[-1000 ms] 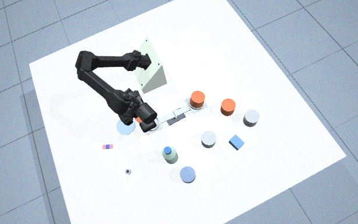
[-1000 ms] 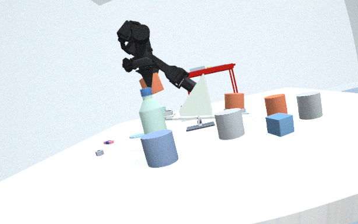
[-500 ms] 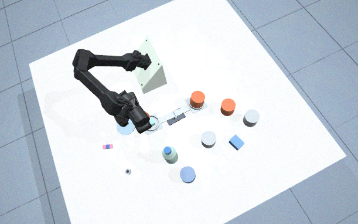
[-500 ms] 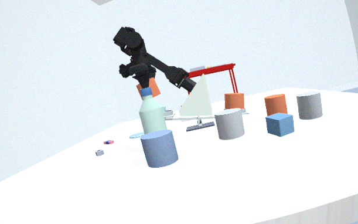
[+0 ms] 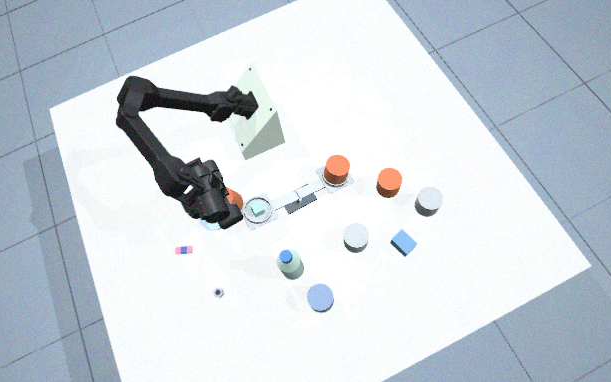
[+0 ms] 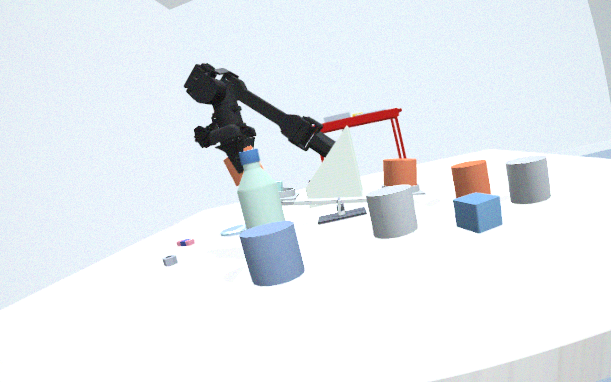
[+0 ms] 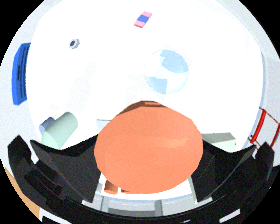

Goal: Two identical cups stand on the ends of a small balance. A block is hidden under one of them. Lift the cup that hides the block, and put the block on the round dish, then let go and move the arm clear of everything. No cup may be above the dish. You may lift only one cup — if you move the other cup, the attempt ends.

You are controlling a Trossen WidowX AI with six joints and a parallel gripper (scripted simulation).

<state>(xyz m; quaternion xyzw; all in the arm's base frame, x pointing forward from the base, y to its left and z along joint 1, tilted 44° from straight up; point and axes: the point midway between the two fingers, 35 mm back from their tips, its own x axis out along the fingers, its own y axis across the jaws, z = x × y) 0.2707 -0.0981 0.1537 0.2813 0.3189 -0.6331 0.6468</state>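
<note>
My gripper [image 5: 229,204] [image 6: 244,162] [image 7: 148,150] is shut on an orange cup [image 5: 235,198] [image 6: 233,171] [image 7: 148,160], held tilted in the air beside the balance's left pan. A mint block [image 5: 258,208] [image 6: 279,186] sits uncovered on that pan. The other balance cup [image 5: 337,171] [image 6: 400,172] stands upright on the far end of the balance [image 5: 284,201] [image 6: 311,201]. The pale blue round dish [image 5: 211,225] [image 6: 232,230] [image 7: 166,80] lies on the table and holds nothing visible; the arm partly hides it in the top view.
A green bottle [image 5: 292,267] [image 6: 261,200] stands near the left pan, with a blue cylinder [image 5: 320,298] beyond. A pale wedge [image 5: 261,117] is behind. Right are grey cylinders [image 5: 356,237] [image 5: 429,201], a third orange cup [image 5: 389,182] and a blue block [image 5: 404,242]. A nut [image 5: 218,292] and pink-blue piece [image 5: 184,250] lie left.
</note>
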